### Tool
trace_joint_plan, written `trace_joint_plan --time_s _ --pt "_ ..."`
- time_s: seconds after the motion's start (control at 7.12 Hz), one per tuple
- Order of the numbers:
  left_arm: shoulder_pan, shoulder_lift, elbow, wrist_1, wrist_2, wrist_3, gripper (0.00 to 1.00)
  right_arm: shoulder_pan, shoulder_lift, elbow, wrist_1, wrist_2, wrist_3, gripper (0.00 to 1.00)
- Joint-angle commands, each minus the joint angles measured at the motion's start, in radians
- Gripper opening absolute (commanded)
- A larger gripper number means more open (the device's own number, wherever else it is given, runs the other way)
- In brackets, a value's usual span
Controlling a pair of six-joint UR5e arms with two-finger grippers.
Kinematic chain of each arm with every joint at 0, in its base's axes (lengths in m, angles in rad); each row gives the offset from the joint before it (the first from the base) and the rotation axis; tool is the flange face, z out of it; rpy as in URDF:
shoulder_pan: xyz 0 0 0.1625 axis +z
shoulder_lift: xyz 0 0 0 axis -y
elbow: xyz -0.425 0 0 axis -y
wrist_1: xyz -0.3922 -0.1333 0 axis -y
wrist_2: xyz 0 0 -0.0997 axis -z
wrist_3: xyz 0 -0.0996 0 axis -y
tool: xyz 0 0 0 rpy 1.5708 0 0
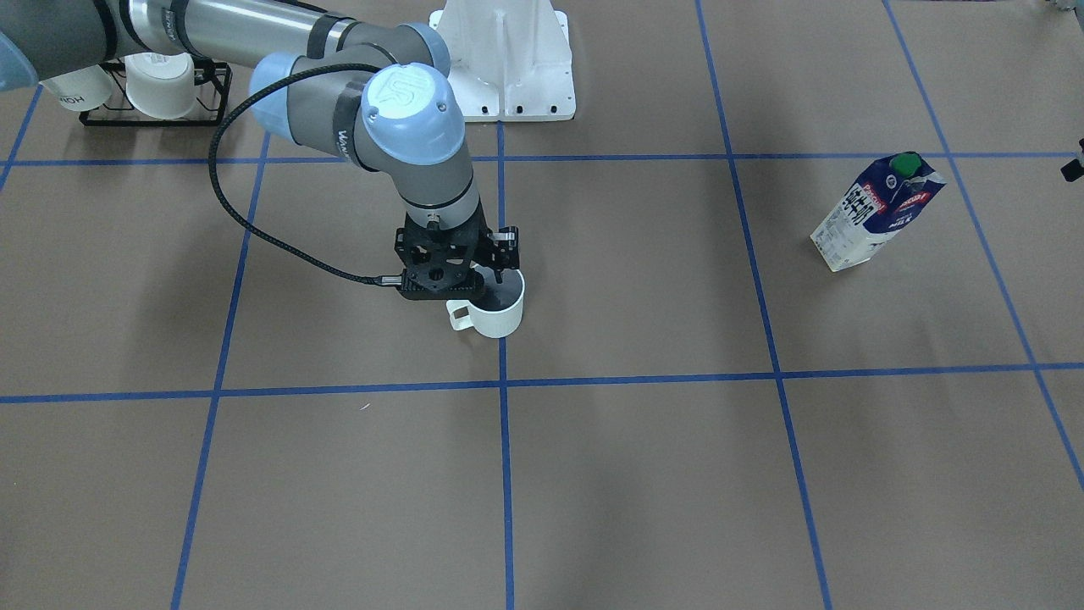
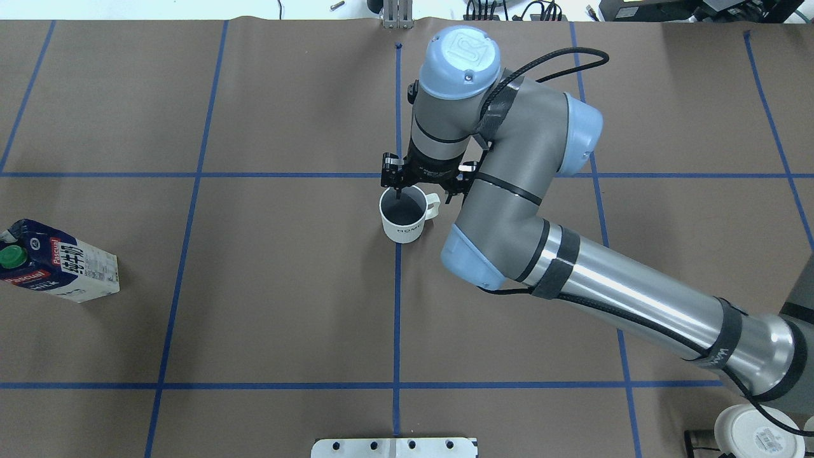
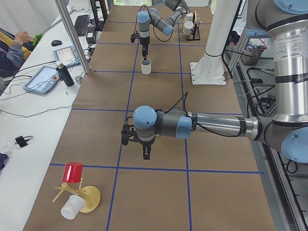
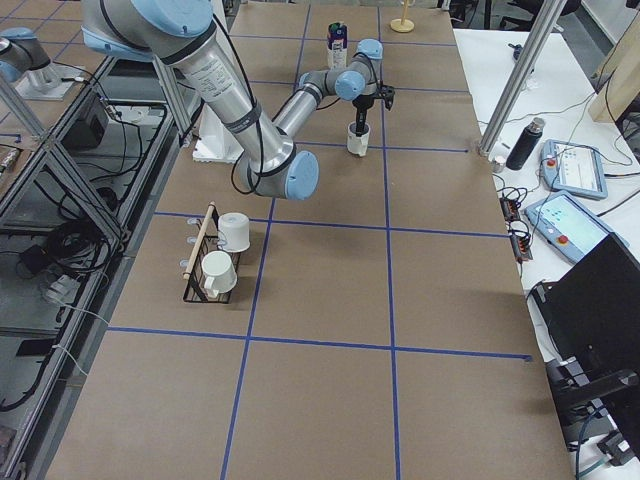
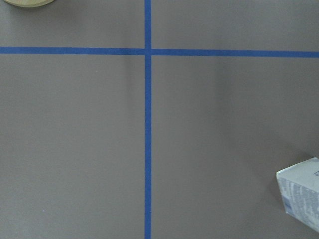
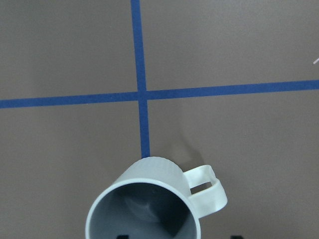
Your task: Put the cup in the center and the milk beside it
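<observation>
Now the table (image 2: 286, 305) shows the right arm (image 2: 572, 273) reaching to its middle, the milk (image 2: 60, 270) upright well off toward the left end, the cup (image 2: 404, 222) standing on the centre tape line (image 2: 397, 305). Best rise straight up, clear of the handle (image 2: 433, 202). Right gripper (image 2: 423, 196) spread wide, one finger inside the cup, holding nothing; left gripper (image 3: 147, 153): empty, but whether open or closed, cannot tell.

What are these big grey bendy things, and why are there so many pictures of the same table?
Those are two robot arms, each ending in a two-finger gripper. Six cameras caught one moment: above, facing the robot, both table ends, both wrists. On the table the white cup stands in the middle; the milk carton stands far aside. The right gripper is open at the cup, one finger inside. The left gripper hangs above the table.
</observation>
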Motion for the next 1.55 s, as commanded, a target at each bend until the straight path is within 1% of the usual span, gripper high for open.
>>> trace_joint_plan --time_s 0.0,0.14,0.28,0.42,0.56,0.7,0.84,0.98,1.12,1.26,1.4 --pt "0.131 -0.005 -0.154 -0.012 0.0 -0.405 0.98 0.043 -0.165 0.169 -0.001 0.026 -0.005 1.0" --pt "0.206 -0.009 -0.2 -0.01 0.008 -0.53 0.98 0.069 -0.256 0.249 0.0 0.026 -0.032 1.0" --pt "0.307 -0.025 -0.263 -0.01 0.095 -0.692 0.98 0.083 -0.324 0.298 0.0 0.025 -0.083 1.0" --pt "0.364 -0.026 -0.279 -0.011 0.14 -0.738 0.98 0.088 -0.361 0.324 0.0 0.019 -0.098 1.0" --pt "0.372 -0.028 -0.279 -0.012 0.142 -0.749 0.98 0.086 -0.363 0.337 -0.001 0.013 -0.095 1.0" --pt "0.393 -0.028 -0.265 -0.013 0.17 -0.757 0.98 0.091 -0.384 0.367 -0.006 0.009 -0.095 1.0" --pt "0.427 -0.035 -0.242 -0.024 0.201 -0.755 0.98 0.072 -0.419 0.366 0.001 0.002 -0.097 1.0" --pt "0.432 -0.039 -0.23 -0.027 0.214 -0.757 0.98 0.075 -0.419 0.367 0.002 0.002 -0.097 1.0" --pt "0.435 -0.048 -0.213 -0.028 0.214 -0.757 0.98 0.075 -0.421 0.371 0.002 0.002 -0.097 1.0" --pt "0.438 -0.068 -0.177 -0.056 0.212 -0.758 0.98 0.075 -0.424 0.369 0.002 0.0 -0.097 1.0" --pt "0.44 -0.071 -0.161 -0.07 0.214 -0.758 0.98 0.078 -0.427 0.375 0.002 0.0 -0.095 1.0"
